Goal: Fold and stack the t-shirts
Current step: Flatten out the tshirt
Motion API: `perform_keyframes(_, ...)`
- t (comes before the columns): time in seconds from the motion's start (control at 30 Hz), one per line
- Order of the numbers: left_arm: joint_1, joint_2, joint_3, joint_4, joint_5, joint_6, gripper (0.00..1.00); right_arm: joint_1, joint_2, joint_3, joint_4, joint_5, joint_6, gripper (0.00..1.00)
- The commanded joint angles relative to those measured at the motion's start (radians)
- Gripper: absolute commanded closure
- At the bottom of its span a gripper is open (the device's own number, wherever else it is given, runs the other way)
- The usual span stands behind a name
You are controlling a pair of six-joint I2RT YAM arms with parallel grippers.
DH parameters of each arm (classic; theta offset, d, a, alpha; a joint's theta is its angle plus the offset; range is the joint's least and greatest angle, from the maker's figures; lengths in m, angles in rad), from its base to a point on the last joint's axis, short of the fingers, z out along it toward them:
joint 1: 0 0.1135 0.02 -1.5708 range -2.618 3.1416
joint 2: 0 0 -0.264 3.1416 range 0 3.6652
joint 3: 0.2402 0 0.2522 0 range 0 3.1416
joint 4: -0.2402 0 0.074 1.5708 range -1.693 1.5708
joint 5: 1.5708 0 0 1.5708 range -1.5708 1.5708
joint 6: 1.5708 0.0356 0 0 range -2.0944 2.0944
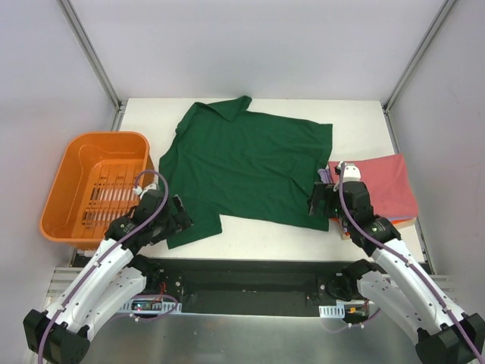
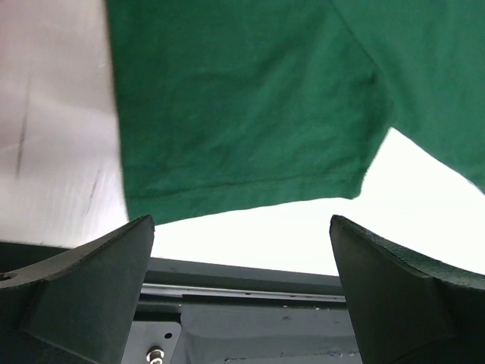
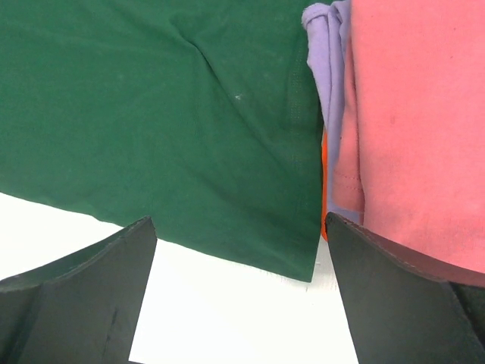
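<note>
Green t-shirt [image 1: 246, 163]: lay spread flat on the white worktop [image 1: 303, 235] across the middle of the top view, with its collar toward the left edge and one short sleeve reaching toward the lower left.
Folded stack: sat at the right middle of the top view, with the pink-red t-shirt [image 1: 383, 186] on top. The lavender t-shirt [image 3: 327, 76] poked out along its left side. Only a thin sliver of the orange t-shirt [image 3: 323, 216] showed, low in the seam between the stack and the green cloth.
Left tool [image 1: 178, 216]: released, jaws wide and empty, poised at the sleeve hem (its wrist view showed the hem just above the gap).
Right tool [image 1: 318, 199]: released, jaws wide, holding nothing, over the green shirt's lower right corner, just beside the stack.
Orange basket [image 1: 57, 189]: stood at the left of the top view, near the sleeve.
</note>
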Motion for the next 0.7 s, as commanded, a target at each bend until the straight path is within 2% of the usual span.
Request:
perform_keyframes(0.0, -0.006, 0.012, 0.026, -0.104, -0.121, -0.091, 0.01, -0.005, -0.032, -0.010, 0.022, 0.015, -0.001, 0.04)
perform_keyframes(0.23, -0.004, 0.000, -0.057, -0.121, -0.208, -0.258, 0.01, -0.007, -0.040, -0.019, 0.025, -0.006, 0.007, 0.04)
perform_keyframes(0.47, -0.004, 0.003, -0.088, -0.116, -0.257, -0.316, 0.09, -0.005, -0.002, -0.018, 0.034, -0.032, 0.007, 0.04)
perform_keyframes(0.67, -0.006, 0.040, -0.106, -0.091, -0.164, -0.327, 0.26, -0.005, 0.018, -0.016, 0.035, -0.031, 0.004, 0.04)
